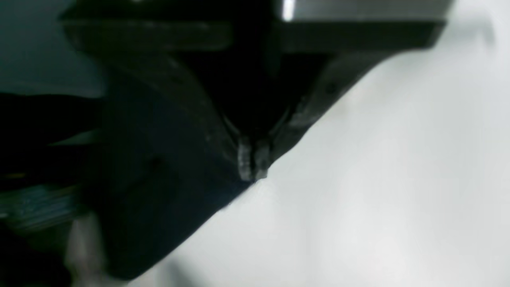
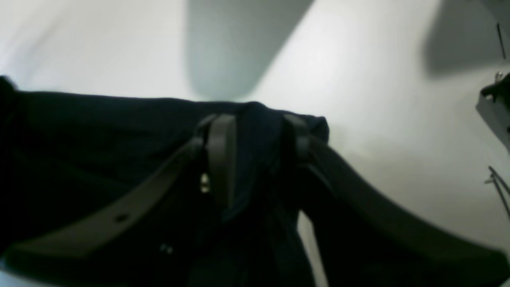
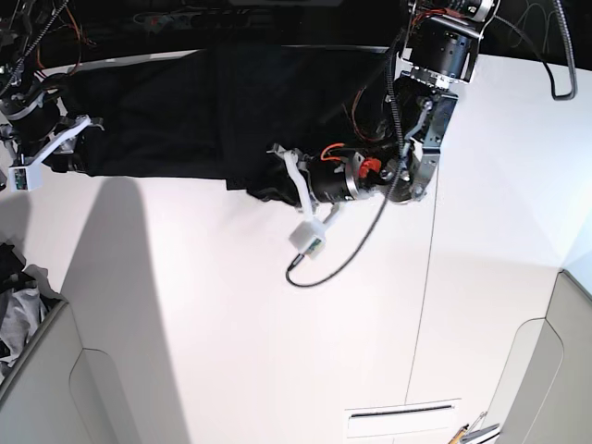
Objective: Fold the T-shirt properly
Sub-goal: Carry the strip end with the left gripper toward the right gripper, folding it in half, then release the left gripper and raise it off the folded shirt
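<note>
The black T-shirt [image 3: 185, 111] lies stretched across the far edge of the white table [image 3: 277, 324], plain and matte, with no print, label or writing readable on it in any view. The left gripper [image 1: 253, 163] is pressed together at the shirt's edge — its tips meet right where the dark cloth ends against the white tabletop. The right gripper [image 2: 257, 131], at the shirt's other end, has its two fingers [image 2: 221, 147] standing apart with a bunched fold of the fabric between them, not yet pinching it. Off the table's near corner sits a small pile of grey, white and black cloth [image 3: 18, 310] — well apart from the shirt.
</note>
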Controlling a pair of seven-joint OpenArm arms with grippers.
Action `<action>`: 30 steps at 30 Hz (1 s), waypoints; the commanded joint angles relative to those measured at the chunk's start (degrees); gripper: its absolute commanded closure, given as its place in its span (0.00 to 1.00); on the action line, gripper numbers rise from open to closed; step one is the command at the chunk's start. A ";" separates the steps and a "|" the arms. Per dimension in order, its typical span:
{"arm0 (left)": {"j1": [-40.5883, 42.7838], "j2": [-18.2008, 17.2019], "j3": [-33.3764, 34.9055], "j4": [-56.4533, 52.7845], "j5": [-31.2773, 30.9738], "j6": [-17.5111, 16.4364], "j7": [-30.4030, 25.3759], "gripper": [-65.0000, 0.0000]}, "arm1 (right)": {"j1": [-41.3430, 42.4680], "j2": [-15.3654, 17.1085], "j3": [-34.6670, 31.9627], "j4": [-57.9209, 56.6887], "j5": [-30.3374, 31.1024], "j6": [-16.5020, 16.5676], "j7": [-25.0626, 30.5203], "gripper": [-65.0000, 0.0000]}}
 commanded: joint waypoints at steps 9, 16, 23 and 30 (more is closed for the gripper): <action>-1.53 0.28 -1.66 13.62 -3.78 -2.20 4.57 0.91 | 0.37 2.10 0.39 0.63 -5.68 0.02 -0.61 0.40; -0.68 0.26 -1.66 13.62 -3.48 -2.20 4.57 0.86 | 0.48 5.51 1.64 -6.16 2.51 0.04 -1.66 0.40; -0.28 0.26 -1.66 13.62 -3.50 -2.20 4.57 0.86 | 1.92 6.01 5.38 -14.38 15.32 3.19 -4.50 0.40; -0.02 0.26 -1.66 13.62 -3.50 -2.20 4.57 0.86 | 3.72 5.99 6.64 -23.23 23.30 6.56 -6.75 0.40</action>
